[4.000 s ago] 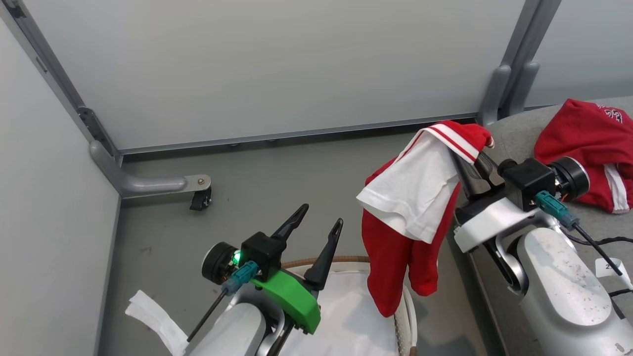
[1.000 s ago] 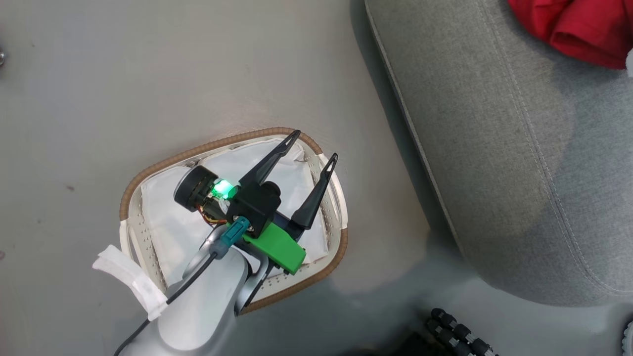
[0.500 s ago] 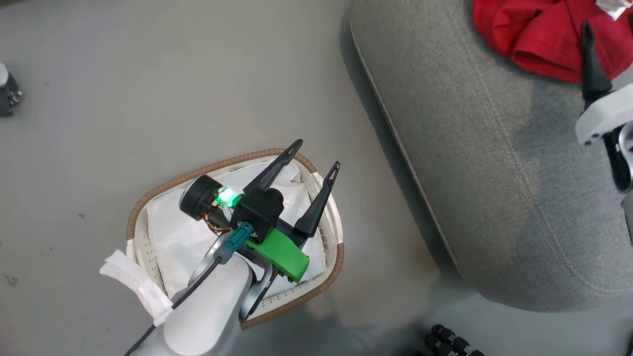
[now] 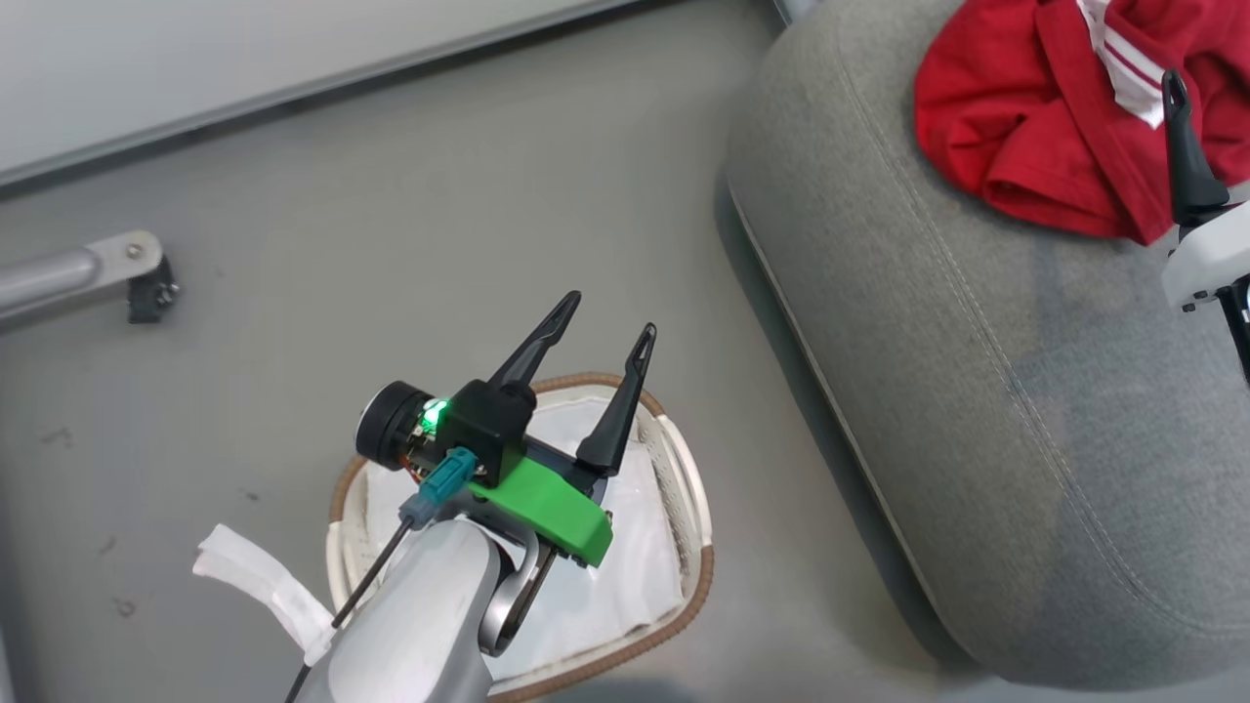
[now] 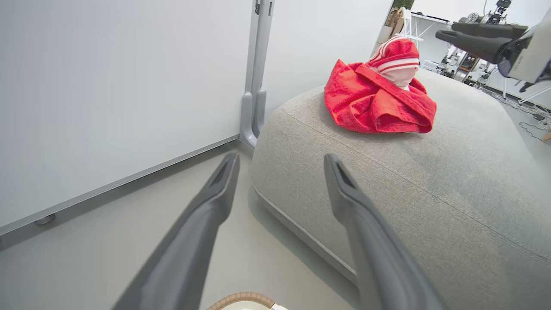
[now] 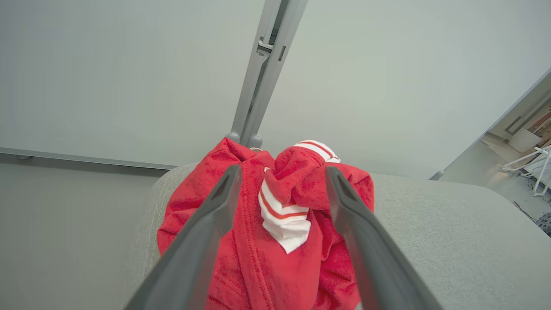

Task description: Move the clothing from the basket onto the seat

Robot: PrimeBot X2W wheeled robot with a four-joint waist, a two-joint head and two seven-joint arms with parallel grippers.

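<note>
The red clothing [image 4: 1035,127] lies bunched on the far corner of the grey seat [image 4: 977,391], white-striped trim on top. My right gripper [image 6: 283,170] is open, its fingers wide apart and just short of the clothing [image 6: 267,241], holding nothing. One of its fingers [image 4: 1182,156] rises at the head view's right edge. The white basket [image 4: 698,586] with the brown rim stands on the floor left of the seat, only its white liner [image 4: 635,576] showing inside. My left gripper [image 4: 607,314] hovers open and empty above the basket. In the left wrist view it [image 5: 282,158] points towards the seat [image 5: 430,193].
A pale partition wall runs along the back, its grey post [image 6: 262,73] standing behind the seat's corner. A metal foot with a caster [image 4: 127,273] juts onto the grey floor at the left. A white strip [image 4: 254,586] hangs from my left forearm.
The right gripper has opened and the striped garment it carried from over the basket now lies on the seat with the other red one. The head camera has shifted. The left arm stays over the basket.
</note>
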